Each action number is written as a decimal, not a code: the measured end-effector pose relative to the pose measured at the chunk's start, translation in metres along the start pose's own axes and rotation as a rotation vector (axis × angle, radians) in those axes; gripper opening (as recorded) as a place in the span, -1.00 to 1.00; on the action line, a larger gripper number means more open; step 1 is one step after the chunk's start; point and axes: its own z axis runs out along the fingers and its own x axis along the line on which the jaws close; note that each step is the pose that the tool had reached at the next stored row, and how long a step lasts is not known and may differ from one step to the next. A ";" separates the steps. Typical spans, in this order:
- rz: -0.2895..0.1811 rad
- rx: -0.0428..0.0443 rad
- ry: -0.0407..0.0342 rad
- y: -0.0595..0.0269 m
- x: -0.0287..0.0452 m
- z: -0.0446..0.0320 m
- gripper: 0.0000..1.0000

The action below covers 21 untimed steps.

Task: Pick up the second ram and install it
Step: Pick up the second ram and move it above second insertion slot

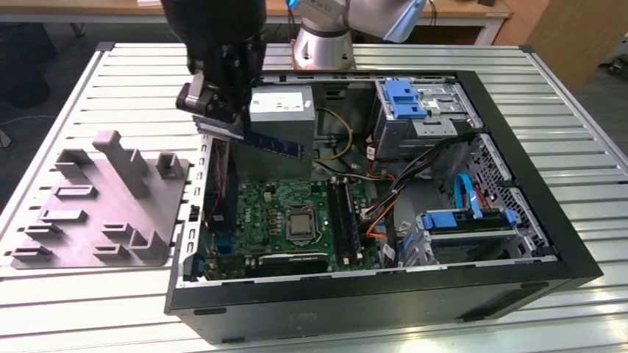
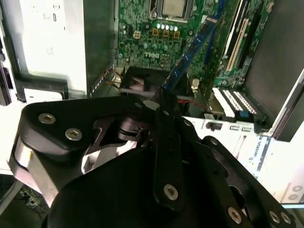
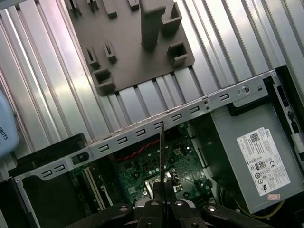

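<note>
Firmly clenched near its middle, my gripper (image 1: 223, 125) held the second ram (image 1: 279, 144) above the motherboard (image 1: 279, 213). Its long axis slanted down from my fingers, seemingly well clear of the board.

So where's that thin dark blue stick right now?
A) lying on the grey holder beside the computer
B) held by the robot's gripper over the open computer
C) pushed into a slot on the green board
B: in the exterior view the gripper is shut on the second ram, which juts out tilted above the open computer case, not seated in the motherboard.
</note>
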 end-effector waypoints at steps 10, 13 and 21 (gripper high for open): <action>0.000 0.0000 0.0000 -0.0240 -0.0105 0.0000 -0.77; 0.000 0.0000 0.0001 -0.0323 -0.0141 -0.0001 -0.77; 0.000 0.0000 0.0000 -0.0523 -0.0227 -0.0001 -0.77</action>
